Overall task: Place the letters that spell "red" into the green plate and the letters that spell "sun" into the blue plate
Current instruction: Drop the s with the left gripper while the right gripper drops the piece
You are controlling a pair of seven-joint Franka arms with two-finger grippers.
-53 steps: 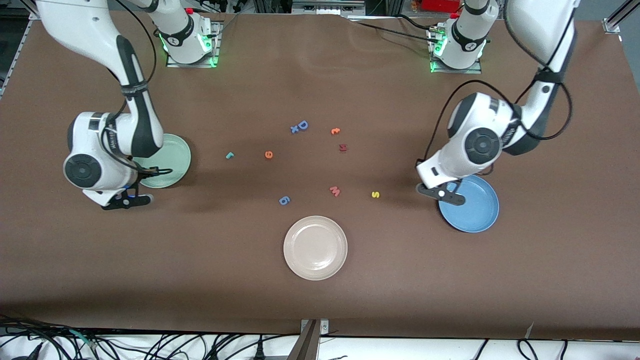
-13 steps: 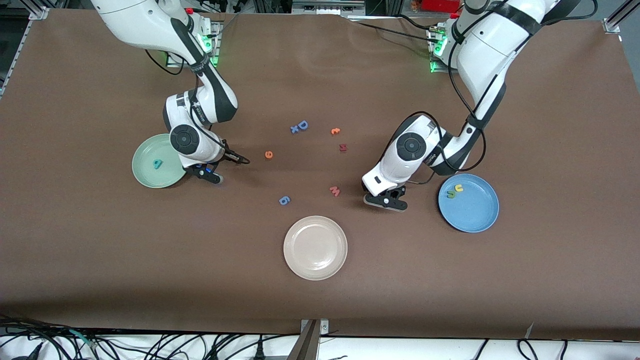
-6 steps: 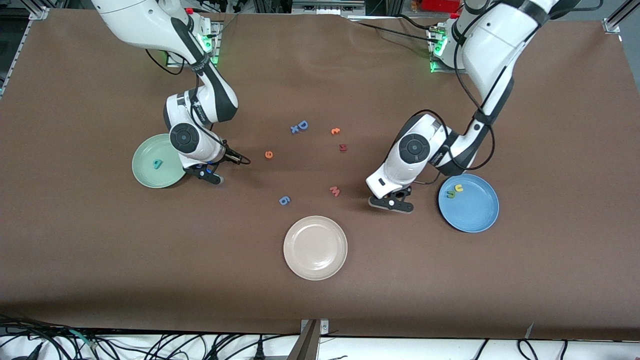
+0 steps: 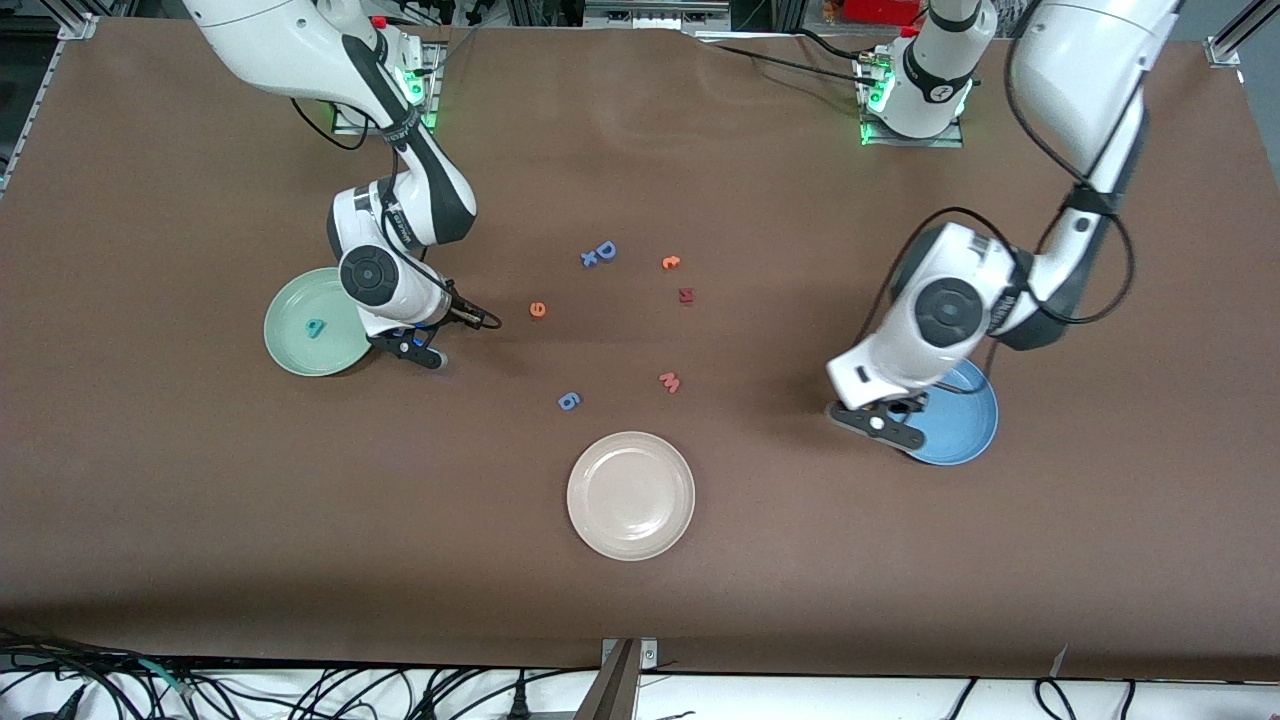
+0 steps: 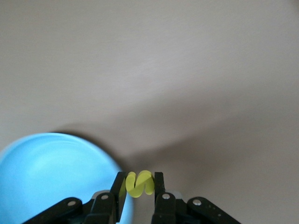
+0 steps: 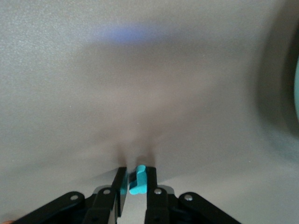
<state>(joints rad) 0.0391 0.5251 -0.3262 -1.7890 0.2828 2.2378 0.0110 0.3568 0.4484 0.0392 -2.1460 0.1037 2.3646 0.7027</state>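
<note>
Left tool [image 4: 880, 420] is pinched on the yellow "s" [image 5: 139, 183], clear as day in the left wrist view, where the letter sits squeezed between the two fingers [image 5: 159, 186]. The tool is up over the rim of the blue plate [image 4: 965, 425], at the edge toward the middle of the counter [image 4: 640, 620]. The arm covers a good chunk of that plate in the front view, so I can't see what's lying in it.

Right tool [image 4: 420, 350] is closing in on the teal "r" [image 6: 138, 179]. In the right wrist view the little letter is between the fingers [image 6: 120, 184], jaws narrow around it, down low at the counter, though I can't tell for sure if it's fully clamped. It sits just beside the green plate [image 4: 285, 345], on the side toward the middle of the counter. The teal "d" [image 4: 316, 326] is lying in the green plate.

The orange "e" [image 4: 538, 309] is out on the counter, between the right tool and the loose cluster in the middle.

Other stuff on the counter: a blue "D" [image 4: 605, 250] with a tiny blue piece touching it, another small orange letter [image 4: 671, 262], a dark red one [image 4: 686, 295], a pink "w" [image 4: 670, 381], a blue "6" shape [image 4: 568, 400], and a beige plate [image 4: 630, 495] nearest the front camera.
</note>
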